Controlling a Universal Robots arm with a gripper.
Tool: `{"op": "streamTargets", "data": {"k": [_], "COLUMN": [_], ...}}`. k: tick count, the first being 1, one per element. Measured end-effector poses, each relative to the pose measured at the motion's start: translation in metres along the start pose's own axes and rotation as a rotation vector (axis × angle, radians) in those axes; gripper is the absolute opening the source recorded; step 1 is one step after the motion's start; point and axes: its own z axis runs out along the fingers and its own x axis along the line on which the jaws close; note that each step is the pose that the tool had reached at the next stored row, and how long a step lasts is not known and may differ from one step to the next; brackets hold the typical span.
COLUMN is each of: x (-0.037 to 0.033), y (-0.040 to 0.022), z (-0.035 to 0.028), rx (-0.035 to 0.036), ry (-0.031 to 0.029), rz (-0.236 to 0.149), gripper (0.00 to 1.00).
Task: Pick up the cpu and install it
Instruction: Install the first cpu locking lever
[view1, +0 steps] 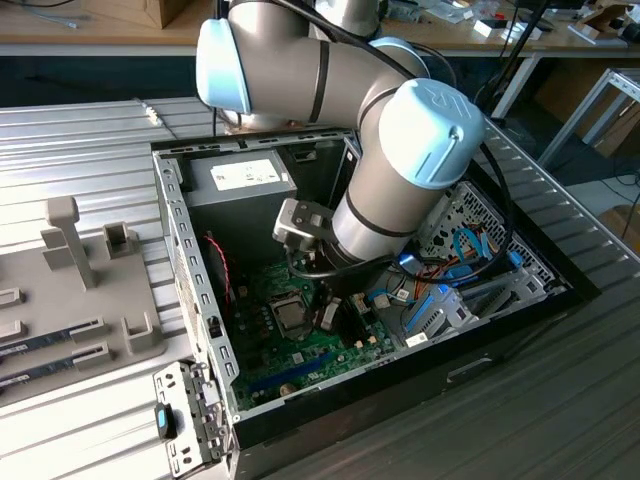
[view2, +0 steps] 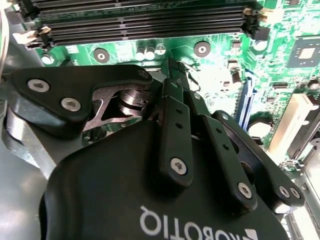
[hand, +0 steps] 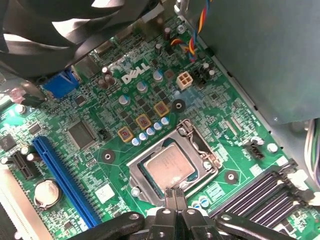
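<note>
Reaching down into the open computer case (view1: 190, 300), the arm has its pincer (hand: 175, 196) clenched, the two black fingertips (hand: 170, 197) pressed together with nothing between them. Just ahead of those tips the cpu (hand: 169, 166) lies flat in its socket (hand: 137, 172) on the green motherboard (hand: 90, 150), its near edge touching or almost touching the tips. Beyond the pincer's far side, in the second wrist view, run the black memory slots (view2: 140, 22).
</note>
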Motion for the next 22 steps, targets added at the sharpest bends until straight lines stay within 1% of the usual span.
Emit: {"op": "streamTargets", "data": {"k": [3,6,14,15,17,18,19,20,22], "x": [0.0,-0.0011,-0.0068,-0.0068,-0.0066,-0.0068,-0.0062,-0.0058,-0.0054], "y": [-0.0004,-0.0021,-0.0101,-0.0103,-0.0102,-0.0103,-0.01,-0.0097,-0.01], "z": [0.0012,0.0028,0.0062,0.0066,0.0068,0.0071,0.007,0.0071,0.007], "rx": [0.0039,0.0056,0.0063,0.0039,-0.0143,-0.0221,-0.038,-0.0465,-0.0488], "ry": [0.0057,0.008,0.0085,0.0056,-0.0184,-0.0308,-0.05,-0.0621,-0.065], "rz": [0.001,0.0,0.0,0.0,-0.002,-0.004,-0.006,-0.006,-0.007], "gripper": [0.11,0.11,0.11,0.11,0.11,0.11,0.11,0.11,0.11]}}
